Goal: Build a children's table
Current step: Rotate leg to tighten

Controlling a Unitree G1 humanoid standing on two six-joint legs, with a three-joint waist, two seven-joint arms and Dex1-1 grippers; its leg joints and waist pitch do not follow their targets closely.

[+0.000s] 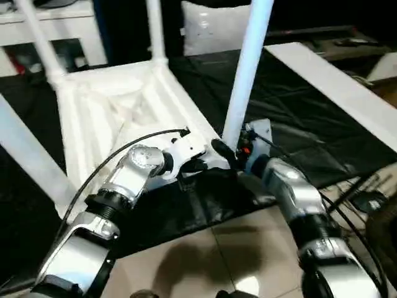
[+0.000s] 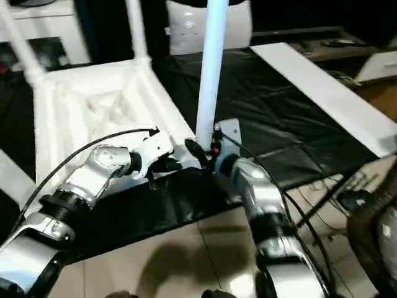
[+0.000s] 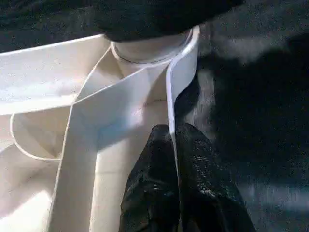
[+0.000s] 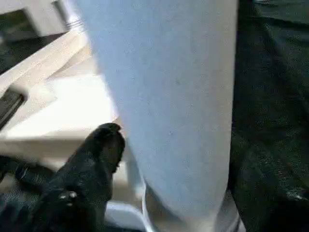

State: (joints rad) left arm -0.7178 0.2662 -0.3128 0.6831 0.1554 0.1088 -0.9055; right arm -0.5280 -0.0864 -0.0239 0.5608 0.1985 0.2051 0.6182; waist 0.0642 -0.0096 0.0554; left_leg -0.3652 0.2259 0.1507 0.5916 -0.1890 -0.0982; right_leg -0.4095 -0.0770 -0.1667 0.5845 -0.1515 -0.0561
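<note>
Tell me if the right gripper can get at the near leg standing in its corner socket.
Probably yes. The right gripper sits right at the base of the near leg, one black finger beside it, and nothing stands between them. The left gripper pinches the tabletop's edge close by.

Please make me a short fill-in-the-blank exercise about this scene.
1. The table top lies on a ____ sheet.
2. The near leg stands ____ in its corner socket.
3. The left gripper is ____ on the rim of the top.
4. The top lies with its ribbed ____ up.

Missing words: black; upright; shut; underside
</note>
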